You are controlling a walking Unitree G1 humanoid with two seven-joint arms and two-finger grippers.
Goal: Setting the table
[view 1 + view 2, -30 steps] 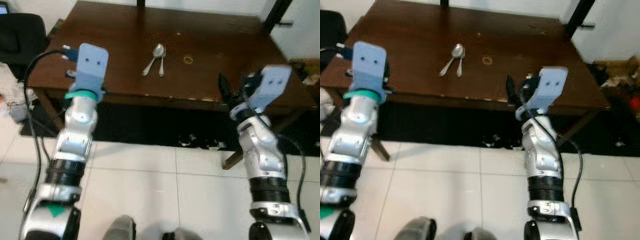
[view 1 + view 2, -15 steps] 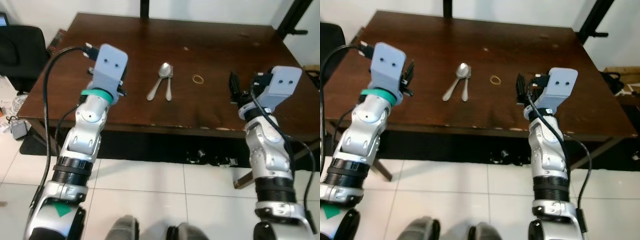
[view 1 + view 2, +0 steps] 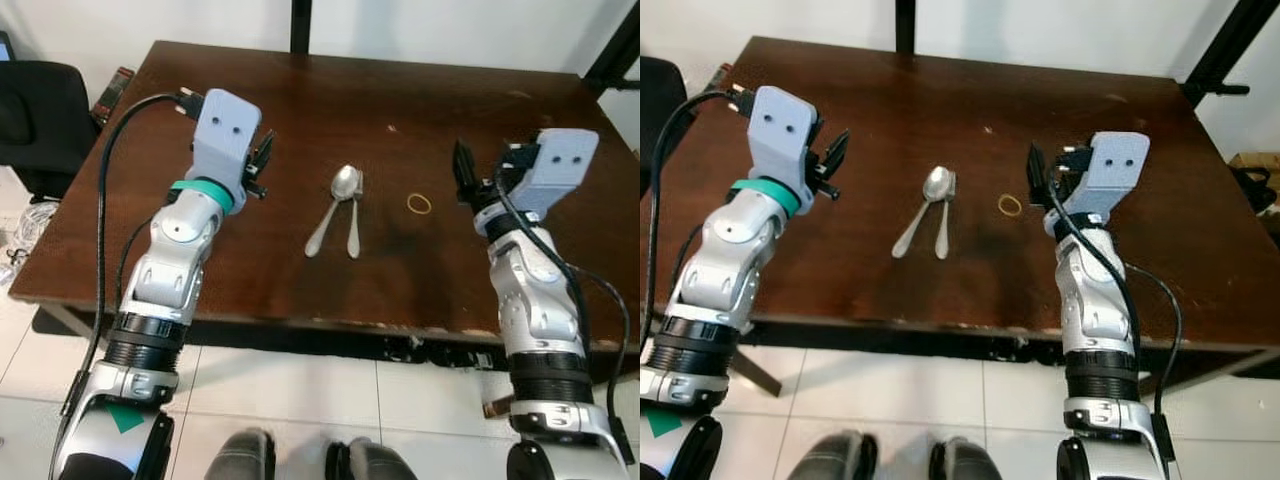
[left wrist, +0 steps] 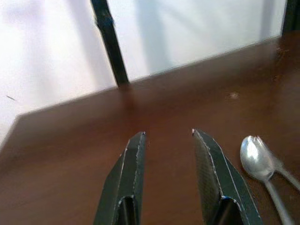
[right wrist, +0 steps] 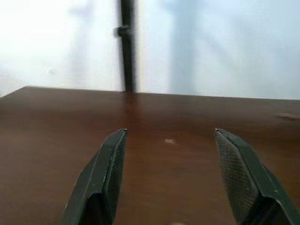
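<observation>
We have stepped closer, so both arms now reach over the brown surface. Our left pincer and right pincer hover spread apart, holding nothing. Between them a spoon and a fork lie touching, a rubber band just beside them.

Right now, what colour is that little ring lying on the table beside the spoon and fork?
The ring is yellowish-gold, clearest in the left eye view.

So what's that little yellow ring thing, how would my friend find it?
Look at the dark brown wooden table. Near its middle lie a shiny silver metal spoon and fork; beside them, toward the robot's right hand, lies a small yellow rubber band, the only thin flat loop there.
</observation>
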